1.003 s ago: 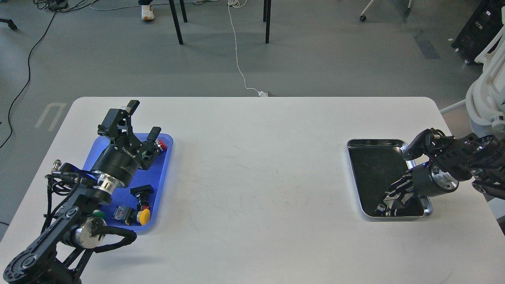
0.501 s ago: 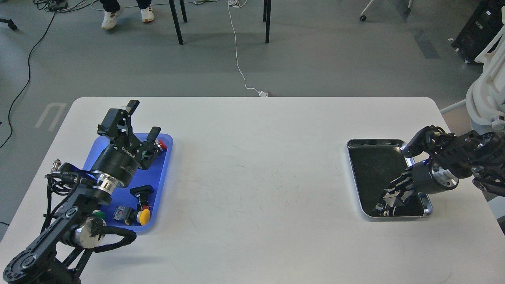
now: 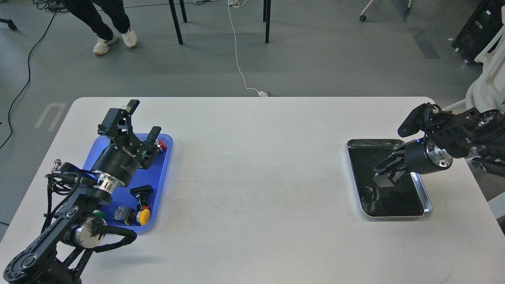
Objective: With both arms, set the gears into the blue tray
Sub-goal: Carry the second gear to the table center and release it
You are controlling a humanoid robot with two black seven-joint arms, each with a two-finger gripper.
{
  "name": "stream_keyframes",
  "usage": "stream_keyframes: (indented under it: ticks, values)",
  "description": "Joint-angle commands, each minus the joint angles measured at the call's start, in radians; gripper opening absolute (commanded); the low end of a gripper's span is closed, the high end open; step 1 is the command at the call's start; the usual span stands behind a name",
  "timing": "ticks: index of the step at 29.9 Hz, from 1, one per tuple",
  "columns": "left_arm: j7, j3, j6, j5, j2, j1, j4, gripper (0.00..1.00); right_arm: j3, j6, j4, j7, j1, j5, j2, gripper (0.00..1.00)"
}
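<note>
The blue tray (image 3: 161, 177) lies at the table's left, partly covered by my left arm. My left gripper (image 3: 144, 118) hovers over the tray's far end, open, with nothing between its fingers. My right gripper (image 3: 382, 178) hangs over the middle of the silver-rimmed tray (image 3: 427, 205) at the right. It is dark against the black lining, but its fingers can be made out. I cannot make out any gears on the lining or in the right gripper.
Push-button switches lie in the blue tray: a yellow-capped one (image 3: 144, 216), a red one (image 3: 162, 145) and a black one (image 3: 142, 191). A person's legs (image 3: 103, 23) move on the floor beyond the table. A white chair stands at the right edge.
My right gripper has lifted from the near end of the silver-rimmed tray and moved farther up, over its middle. The left arm has stayed still. A person has walked further into view beyond the table.
</note>
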Motion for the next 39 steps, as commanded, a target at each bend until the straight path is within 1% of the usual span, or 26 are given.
stream_keyframes:
  ticks: [1, 3, 8, 11, 15, 17, 21, 26, 29, 33, 39]
  values:
    - [0.0, -0.001, -0.002, -0.001, 0.003, 0.0, 0.0, 0.98, -0.006, 0.006, 0.011, 0.0, 0.045, 0.074, 0.092, 0.24]
    - [0.0, -0.014, -0.002, -0.001, 0.003, -0.001, 0.0, 0.98, -0.006, 0.006, -0.003, 0.0, 0.053, 0.1, 0.157, 0.24]
    - [0.0, -0.026, -0.003, -0.004, 0.008, 0.0, 0.0, 0.98, -0.013, 0.006, -0.121, 0.0, 0.047, 0.215, 0.362, 0.24]
    - [0.0, -0.034, -0.003, -0.015, 0.013, 0.0, 0.0, 0.98, -0.05, -0.008, -0.168, 0.0, 0.039, 0.264, 0.463, 0.24]
    - [0.0, -0.041, -0.003, -0.032, 0.029, 0.0, 0.0, 0.98, -0.059, -0.014, -0.234, 0.0, 0.008, 0.321, 0.583, 0.24]
    - [-0.002, -0.047, -0.003, -0.041, 0.04, 0.0, 0.0, 0.98, -0.063, -0.014, -0.262, 0.0, -0.01, 0.34, 0.625, 0.24]
    - [-0.002, -0.055, -0.003, -0.047, 0.056, 0.002, 0.0, 0.98, -0.066, -0.028, -0.309, 0.0, -0.052, 0.341, 0.625, 0.24]
    - [-0.002, -0.055, -0.003, -0.049, 0.06, 0.002, 0.0, 0.98, -0.093, -0.048, -0.32, 0.0, -0.072, 0.341, 0.625, 0.24]
    - [-0.002, -0.055, -0.003, -0.047, 0.059, 0.002, 0.0, 0.98, -0.11, -0.074, -0.32, 0.0, -0.075, 0.343, 0.625, 0.24]
    - [-0.002, -0.055, -0.003, -0.049, 0.059, 0.003, -0.002, 0.98, -0.11, -0.08, -0.314, 0.0, -0.087, 0.347, 0.625, 0.24]
    - [-0.002, -0.055, -0.003, -0.047, 0.059, 0.015, -0.002, 0.98, -0.107, -0.128, -0.268, 0.0, -0.092, 0.376, 0.625, 0.24]
